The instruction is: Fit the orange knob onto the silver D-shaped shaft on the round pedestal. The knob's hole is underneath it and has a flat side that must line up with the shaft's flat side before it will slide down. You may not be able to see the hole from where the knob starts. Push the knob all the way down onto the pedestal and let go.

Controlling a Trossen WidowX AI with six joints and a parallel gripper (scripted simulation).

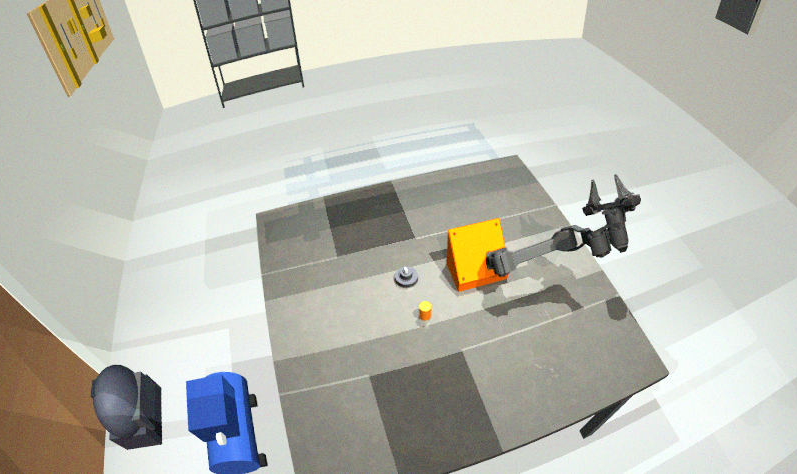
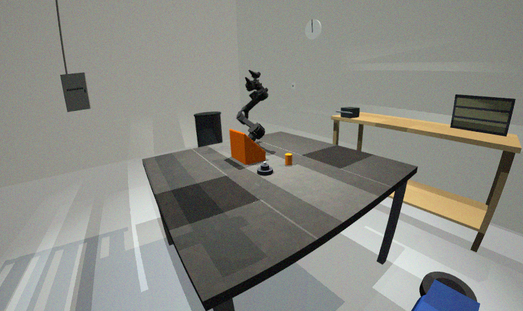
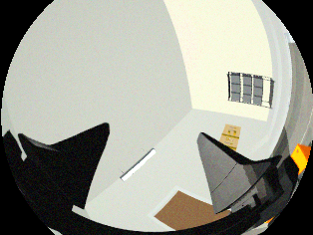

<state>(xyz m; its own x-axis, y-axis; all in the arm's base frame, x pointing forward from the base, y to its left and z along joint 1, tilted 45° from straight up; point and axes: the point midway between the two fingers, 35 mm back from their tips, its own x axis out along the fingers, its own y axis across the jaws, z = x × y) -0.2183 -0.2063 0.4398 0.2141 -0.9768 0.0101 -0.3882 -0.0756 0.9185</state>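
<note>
The orange knob [image 1: 424,311] [image 2: 289,159] stands upright on the table, its hole hidden beneath it. The silver shaft [image 1: 405,270] [image 2: 264,163] points up from the dark round pedestal [image 1: 406,282] [image 2: 264,172], a short way from the knob. Which way the shaft's flat side faces is too small to tell. My gripper [image 1: 606,180] [image 2: 249,76] [image 3: 155,132] is open and empty, high above the table and well away from the knob and pedestal. In the wrist view it faces the walls, with nothing between the fingers.
A large orange wedge-shaped block [image 1: 477,253] [image 2: 241,148] stands on the table [image 1: 330,329] [image 2: 294,201] between the arm's base and the pedestal. An edge of the block shows at the right of the wrist view [image 3: 300,158]. A wooden bench [image 2: 421,128] stands beyond the table.
</note>
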